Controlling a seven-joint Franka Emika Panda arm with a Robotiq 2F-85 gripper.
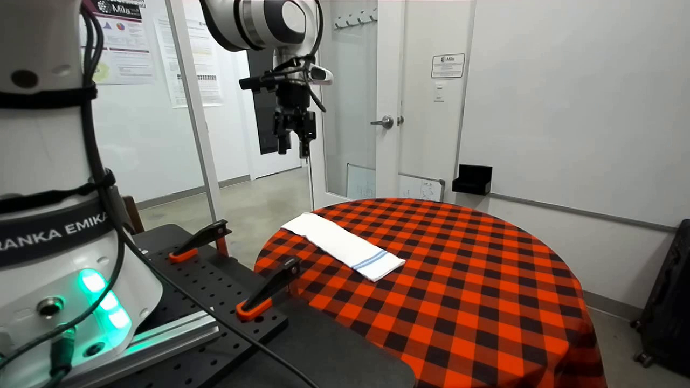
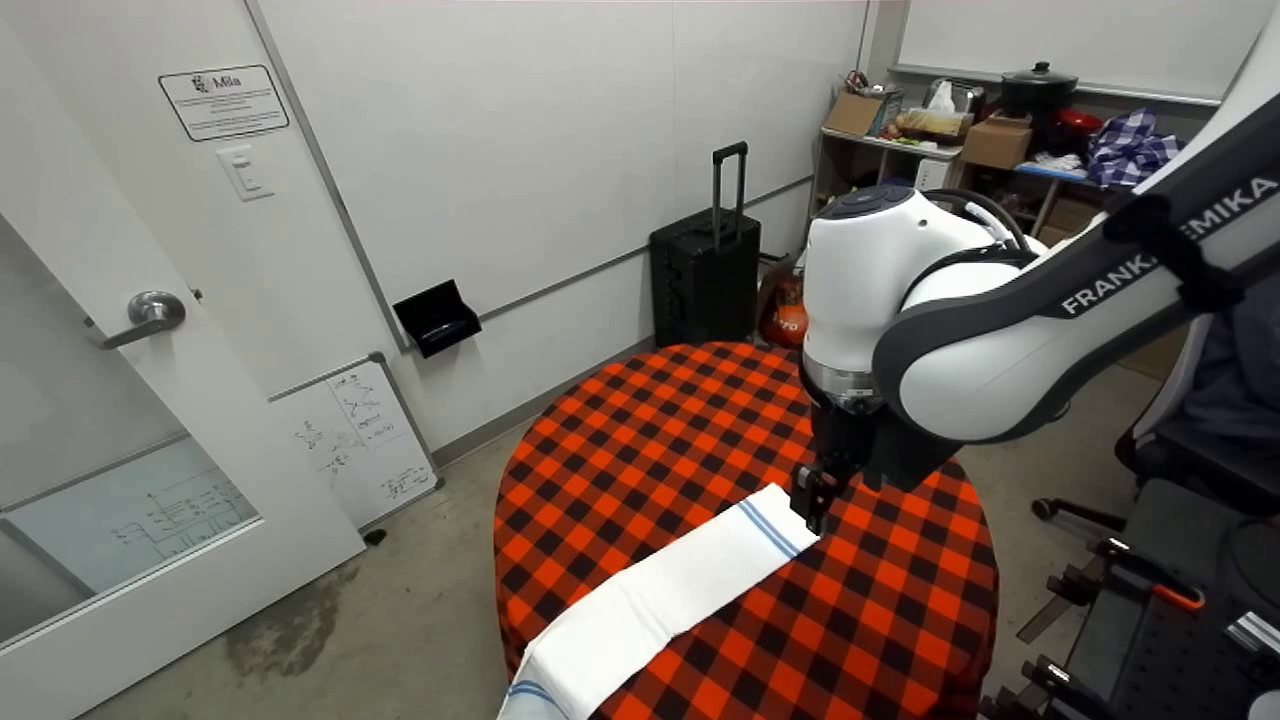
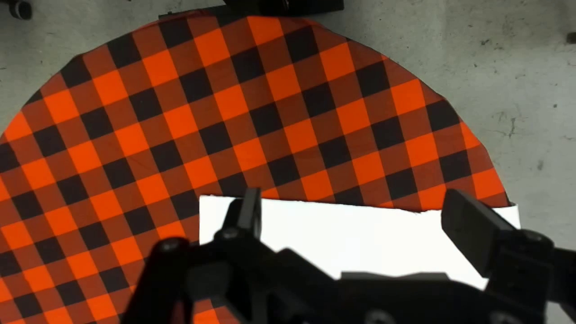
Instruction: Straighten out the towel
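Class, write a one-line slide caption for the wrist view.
Past the open end effector, a white towel lies on a red-and-black checked tablecloth.

The round table [image 1: 485,307] is covered with a red-and-black checked cloth [image 2: 640,440], on which a white towel [image 2: 690,578] with blue stripes lies as a long strip, one end passing over the edge.

The towel [image 1: 345,244] is matt cloth, the door handle [image 2: 153,314] glossy metal.
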